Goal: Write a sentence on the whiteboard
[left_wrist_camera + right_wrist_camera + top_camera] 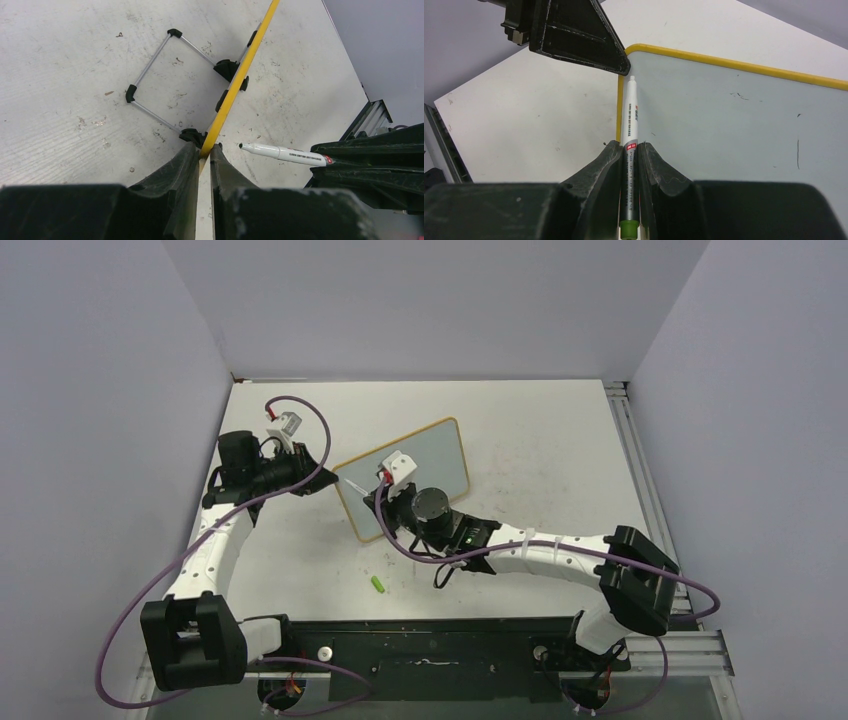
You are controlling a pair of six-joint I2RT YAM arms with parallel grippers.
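Observation:
The whiteboard (425,468), white with a yellow frame, stands tilted on its wire stand (155,60) at mid-table. My left gripper (333,476) is shut on the frame's left edge (239,75), its jaws (206,150) pinching the yellow rim. My right gripper (630,148) is shut on a white uncapped marker (631,112). The marker's tip points at the board's upper left corner and stands a little off the surface in the left wrist view, where the marker (290,154) shows from the side. No sentence shows on the board (734,120), only a few small dark specks.
A small green marker cap (378,584) lies on the table in front of the board. The left gripper's fingers (579,37) are just to the left of the marker tip. Grey walls close in the table on three sides, and a metal rail (640,470) runs along its right edge.

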